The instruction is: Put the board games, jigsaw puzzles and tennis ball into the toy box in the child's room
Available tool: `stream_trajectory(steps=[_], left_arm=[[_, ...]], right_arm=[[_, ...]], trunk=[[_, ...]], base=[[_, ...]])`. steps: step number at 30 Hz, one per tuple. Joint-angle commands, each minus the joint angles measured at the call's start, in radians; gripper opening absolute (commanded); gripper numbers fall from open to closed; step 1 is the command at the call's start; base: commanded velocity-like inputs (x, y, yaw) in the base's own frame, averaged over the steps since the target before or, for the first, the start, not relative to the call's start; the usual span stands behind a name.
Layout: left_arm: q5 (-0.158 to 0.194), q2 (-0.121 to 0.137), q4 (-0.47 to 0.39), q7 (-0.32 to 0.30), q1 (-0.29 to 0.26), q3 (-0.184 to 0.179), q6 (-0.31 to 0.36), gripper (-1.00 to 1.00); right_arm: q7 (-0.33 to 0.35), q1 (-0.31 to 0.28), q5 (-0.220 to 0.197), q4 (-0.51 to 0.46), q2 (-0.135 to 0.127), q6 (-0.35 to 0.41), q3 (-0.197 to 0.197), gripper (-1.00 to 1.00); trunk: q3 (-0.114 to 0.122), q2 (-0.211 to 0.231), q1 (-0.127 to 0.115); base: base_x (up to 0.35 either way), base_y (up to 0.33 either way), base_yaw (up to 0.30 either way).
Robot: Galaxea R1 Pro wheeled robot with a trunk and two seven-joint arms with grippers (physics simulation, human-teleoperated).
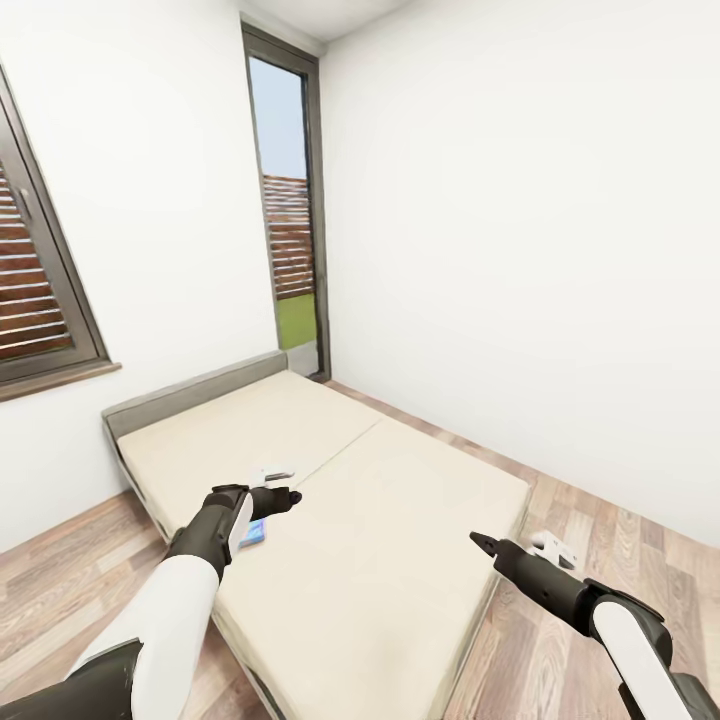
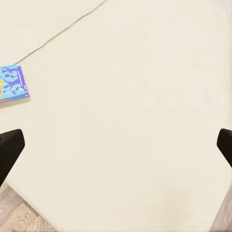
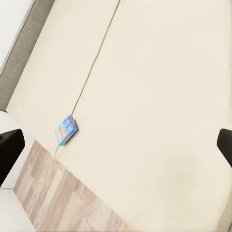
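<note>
The beige bed [image 1: 400, 520] is lying wide open to reach; only the small blue box [image 3: 66, 129] is sitting, seemingly near its edge.

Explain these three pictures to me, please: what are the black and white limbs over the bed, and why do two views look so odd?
They are a simulated robot's two arms, seen from its head camera. The other two pictures come from cameras near each gripper, looking along its fingers, whose dark tips sit at the edges. The left gripper hovers over the bed; the right gripper is near the bed's foot end. Both are open and hold nothing. A small blue board game lies on the mattress beside its seam, near the edge.
</note>
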Motion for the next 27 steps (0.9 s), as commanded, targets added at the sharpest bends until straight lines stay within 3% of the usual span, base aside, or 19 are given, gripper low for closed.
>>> stream_trajectory(steps=[1,27], left_arm=[[-0.011,-0.001,-0.002,-0.009,-0.001,0.008,0.004,1.00],[-0.011,-0.001,-0.002,-0.009,-0.001,0.008,0.004,1.00]], right_arm=[[-0.009,-0.001,-0.011,-0.001,0.000,0.003,0.000,1.00],[-0.010,-0.002,-0.011,-0.001,0.000,0.004,0.000,1.00]], trunk=[[-0.002,-0.002,0.001],[-0.002,-0.002,0.001]], base=[[0.000,0.148,-0.145],[0.000,0.087,-0.078]])
